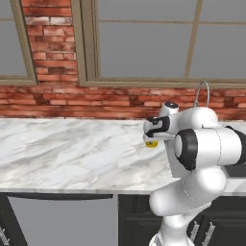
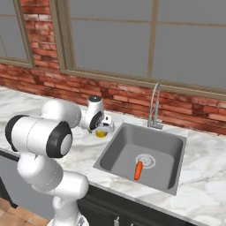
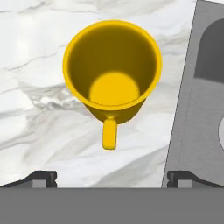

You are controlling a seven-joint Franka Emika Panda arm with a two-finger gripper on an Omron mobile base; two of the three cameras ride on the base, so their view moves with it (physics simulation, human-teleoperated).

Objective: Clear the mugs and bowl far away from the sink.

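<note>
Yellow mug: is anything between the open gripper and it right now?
Nothing visible. The yellow mug stands upright and empty on the marble counter beside the sink, directly under the open gripper, handle toward the fingertips.

Standing upright on the counter (image 3: 39, 109) directly below the gripper (image 3: 111, 178): the mug (image 3: 112, 72). Just beside it, toward one fingertip: the sink (image 2: 145, 156), carrot (image 2: 138, 170) inside.

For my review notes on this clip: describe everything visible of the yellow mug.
The yellow mug is plain glossy yellow inside and out, tapering to a round base, with one small loop handle. It stands upright and empty on the white marble counter, beside the sink's left rim. The open gripper hovers above it, not touching.
</note>
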